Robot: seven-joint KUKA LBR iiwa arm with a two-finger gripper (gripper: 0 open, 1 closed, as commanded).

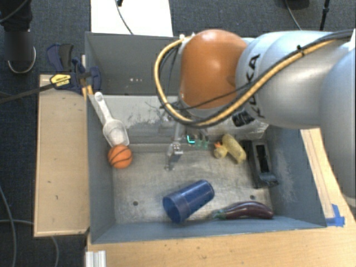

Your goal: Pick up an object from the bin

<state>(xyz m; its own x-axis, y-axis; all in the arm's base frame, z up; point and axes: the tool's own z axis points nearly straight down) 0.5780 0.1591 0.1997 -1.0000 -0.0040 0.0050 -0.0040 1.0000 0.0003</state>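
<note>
hand over scuffed grey metal bin

Grey bin holds white scoop, orange ball, blue cup, purple aubergine, yellow toy.

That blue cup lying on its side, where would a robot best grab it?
Probably the rim of the blue cup, at its open mouth facing lower left: pinch the top wall there, coming down from above. The round body could roll if squeezed across.
</note>
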